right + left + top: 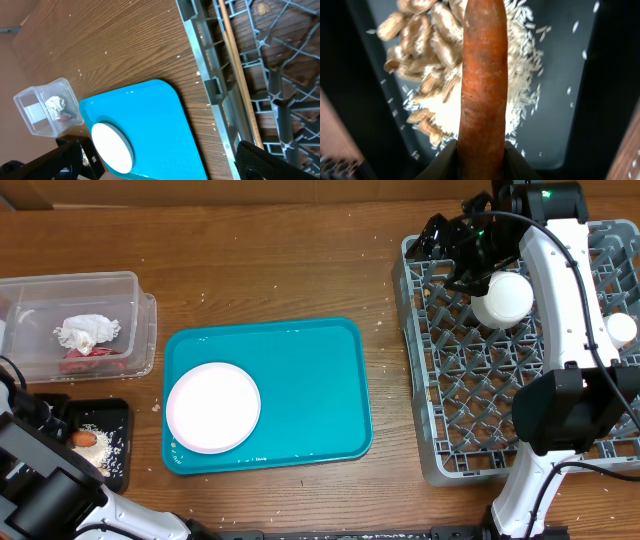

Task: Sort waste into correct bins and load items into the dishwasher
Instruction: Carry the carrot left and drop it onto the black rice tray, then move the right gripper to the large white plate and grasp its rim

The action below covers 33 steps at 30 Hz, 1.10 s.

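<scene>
Over black tray [560, 100], left gripper [480, 162] pinching carrot [482, 75] — rice [450, 107] beneath.

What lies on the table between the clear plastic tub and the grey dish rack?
The overhead view shows the teal tray there, carrying a white plate on its left part; bare wooden table shows around it.

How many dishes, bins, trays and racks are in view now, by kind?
White dishes: 3 (plate, bowl, cup)
Bins: 2 (clear tub, black tray)
Teal tray: 1
Dish rack: 1
Total: 7
</scene>
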Each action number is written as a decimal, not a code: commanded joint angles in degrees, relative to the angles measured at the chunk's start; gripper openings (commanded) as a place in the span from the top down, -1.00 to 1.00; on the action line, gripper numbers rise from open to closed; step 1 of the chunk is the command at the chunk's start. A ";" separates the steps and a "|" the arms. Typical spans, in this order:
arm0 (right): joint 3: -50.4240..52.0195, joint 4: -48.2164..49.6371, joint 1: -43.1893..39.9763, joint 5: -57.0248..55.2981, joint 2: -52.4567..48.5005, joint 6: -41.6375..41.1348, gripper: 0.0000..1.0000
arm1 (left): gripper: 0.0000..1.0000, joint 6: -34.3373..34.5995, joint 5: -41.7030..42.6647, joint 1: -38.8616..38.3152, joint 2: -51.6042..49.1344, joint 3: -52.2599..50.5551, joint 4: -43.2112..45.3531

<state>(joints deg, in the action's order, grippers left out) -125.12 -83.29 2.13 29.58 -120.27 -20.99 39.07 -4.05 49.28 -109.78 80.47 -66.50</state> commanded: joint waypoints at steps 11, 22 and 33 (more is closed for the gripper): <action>-0.24 -1.53 0.37 2.29 1.31 -0.04 -1.00 | -0.03 -1.55 -3.80 0.22 0.42 -4.33 3.32; -0.26 -2.12 10.40 -1.38 1.44 3.02 -1.00 | 0.04 -11.21 12.50 -1.73 8.15 15.61 -7.58; 1.55 7.65 31.54 -10.27 0.81 2.99 -1.00 | -1.00 -11.21 6.60 -5.38 13.11 15.37 -3.56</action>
<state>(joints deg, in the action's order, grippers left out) -124.84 -78.76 29.69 21.98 -120.29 -18.37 28.53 4.49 43.75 -95.72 95.98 -69.89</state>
